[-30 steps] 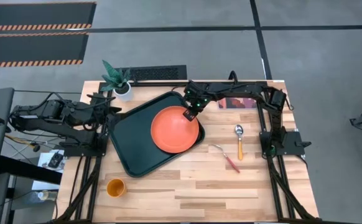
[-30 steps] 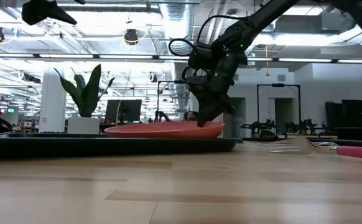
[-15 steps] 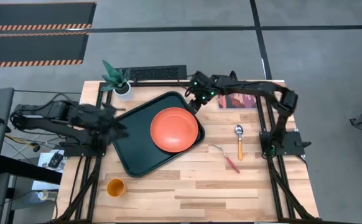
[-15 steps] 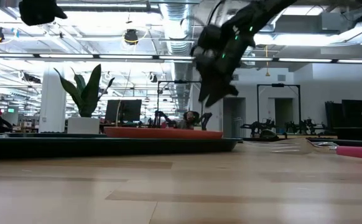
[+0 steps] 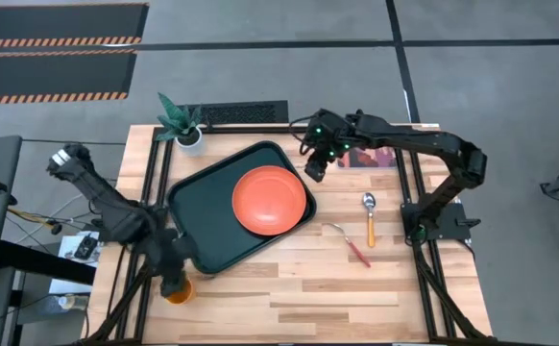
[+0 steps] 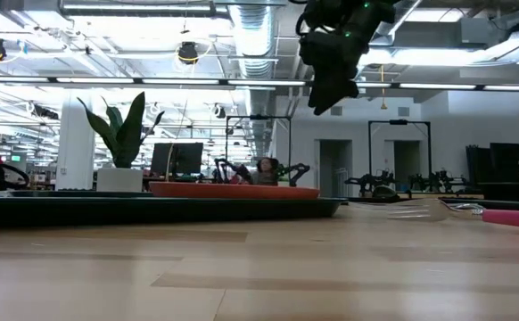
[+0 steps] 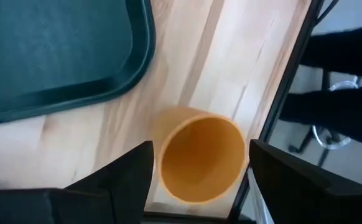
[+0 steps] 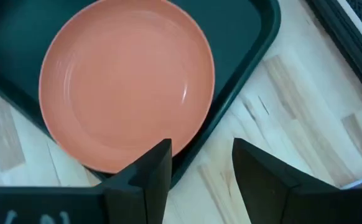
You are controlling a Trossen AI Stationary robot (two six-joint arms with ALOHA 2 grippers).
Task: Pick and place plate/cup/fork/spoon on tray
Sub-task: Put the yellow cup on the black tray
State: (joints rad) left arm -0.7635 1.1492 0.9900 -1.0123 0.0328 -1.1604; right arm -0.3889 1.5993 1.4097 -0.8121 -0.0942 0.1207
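Note:
The orange-red plate (image 5: 270, 200) lies flat on the right part of the dark green tray (image 5: 207, 216), its right edge over the tray's rim (image 8: 231, 106). My right gripper (image 5: 315, 170) hangs open and empty above the tray's right rim, clear of the plate (image 8: 128, 84). My left gripper (image 7: 199, 165) is open near the table's near left corner. Its two fingers are still above the upright orange-yellow cup (image 7: 201, 155), which rests on the table. The red-handled fork (image 5: 349, 245) and the orange-handled spoon (image 5: 370, 216) lie on the table right of the tray.
A white pot with a green plant (image 5: 185, 125) stands at the far left behind the tray. A reddish picture card (image 5: 368, 157) lies at the far right under my right arm. The cup stands close to the table's left edge (image 7: 274, 106) and to the tray's near corner (image 7: 137, 74).
My right gripper has come off the plate's far right rim and risen, moving toward the table's right edge. The plate, tilted up at that side before, has settled flat on the tray. My left gripper has swung from the far left toward the near edge, down to above the cup.

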